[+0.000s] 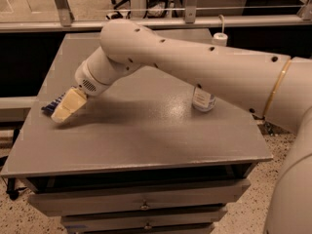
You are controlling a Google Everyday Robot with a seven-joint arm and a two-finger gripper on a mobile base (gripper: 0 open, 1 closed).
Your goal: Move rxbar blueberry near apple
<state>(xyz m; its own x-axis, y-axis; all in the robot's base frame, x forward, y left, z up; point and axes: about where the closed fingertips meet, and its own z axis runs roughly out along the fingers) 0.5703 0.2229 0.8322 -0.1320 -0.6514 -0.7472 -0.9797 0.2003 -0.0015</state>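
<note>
By the table [146, 147] edge, hand [62, 110] overlaps rxbar blueberry [49, 106]; arm [204, 67] crosses bottle [203, 102].

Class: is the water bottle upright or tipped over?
Upright: the water bottle stands on its base, middle hidden behind the arm. The gripper is at the table's left edge.

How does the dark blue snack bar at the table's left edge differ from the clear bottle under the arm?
The rxbar blueberry is flat and low; the bottle stands upright. The bar is dark blue, the bottle clear with a pale label. The tool partly hides the bar at the left edge; the arm crosses the bottle. Both appear to be on the grey table.
</note>
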